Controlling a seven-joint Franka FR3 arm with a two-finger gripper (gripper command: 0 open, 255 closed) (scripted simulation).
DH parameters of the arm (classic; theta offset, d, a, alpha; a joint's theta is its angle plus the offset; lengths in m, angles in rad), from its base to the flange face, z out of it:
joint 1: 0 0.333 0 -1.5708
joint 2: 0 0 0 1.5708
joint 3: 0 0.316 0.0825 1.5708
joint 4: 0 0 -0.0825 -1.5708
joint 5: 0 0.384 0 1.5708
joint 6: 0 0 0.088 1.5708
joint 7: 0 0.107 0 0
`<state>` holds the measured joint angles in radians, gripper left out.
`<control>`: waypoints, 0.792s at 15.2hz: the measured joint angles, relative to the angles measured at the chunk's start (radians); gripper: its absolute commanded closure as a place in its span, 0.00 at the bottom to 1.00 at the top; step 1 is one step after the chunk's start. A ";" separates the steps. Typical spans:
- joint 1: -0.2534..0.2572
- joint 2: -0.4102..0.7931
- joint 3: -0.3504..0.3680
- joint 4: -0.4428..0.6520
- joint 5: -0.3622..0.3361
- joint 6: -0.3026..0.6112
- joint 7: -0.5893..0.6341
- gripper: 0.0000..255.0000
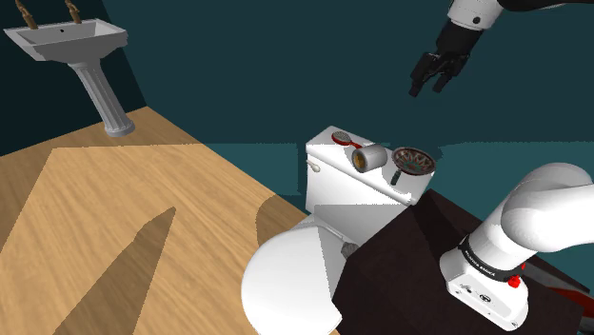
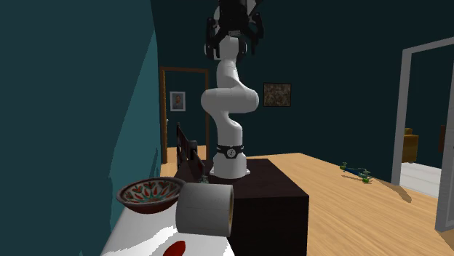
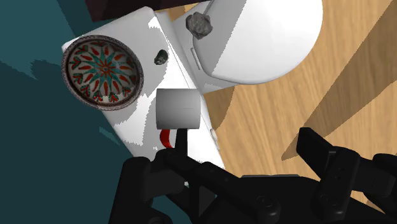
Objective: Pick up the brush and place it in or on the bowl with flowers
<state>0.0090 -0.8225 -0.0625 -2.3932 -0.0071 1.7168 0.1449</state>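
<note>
The all-black pincer point(image 1: 430, 86) hangs high above the white toilet tank lid point(image 1: 324, 152), fingers spread wide. The red brush point(image 1: 341, 139) lies at one end of the lid. The red-and-teal flower-patterned bowl point(image 1: 411, 158) sits at the other end, its painted inside open to view. A grey cylinder point(image 1: 368, 157) lies on its side between them.

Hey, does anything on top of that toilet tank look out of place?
Yes: a grey cylinder lies tipped on its side on the toilet tank, between the patterned bowl and the red brush, so it might roll.
</note>
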 measured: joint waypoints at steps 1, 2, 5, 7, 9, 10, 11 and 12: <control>0.000 0.000 0.000 0.000 0.000 0.000 0.000 0.00; 0.000 0.010 -0.001 -0.006 -0.001 0.017 -0.002 0.00; -0.003 0.053 -0.020 -0.053 -0.014 0.114 -0.026 0.00; -0.005 0.094 -0.034 -0.079 -0.022 0.187 -0.042 0.00; -0.004 0.138 -0.043 -0.104 -0.027 0.262 -0.053 0.00; -0.003 0.177 -0.049 -0.105 -0.028 0.306 -0.061 0.00; -0.003 0.202 -0.054 -0.117 -0.031 0.346 -0.067 0.00; -0.004 0.222 -0.062 -0.132 -0.034 0.385 -0.076 0.00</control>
<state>0.0048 -0.6009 -0.1242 -2.5253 -0.0407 2.1015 0.0689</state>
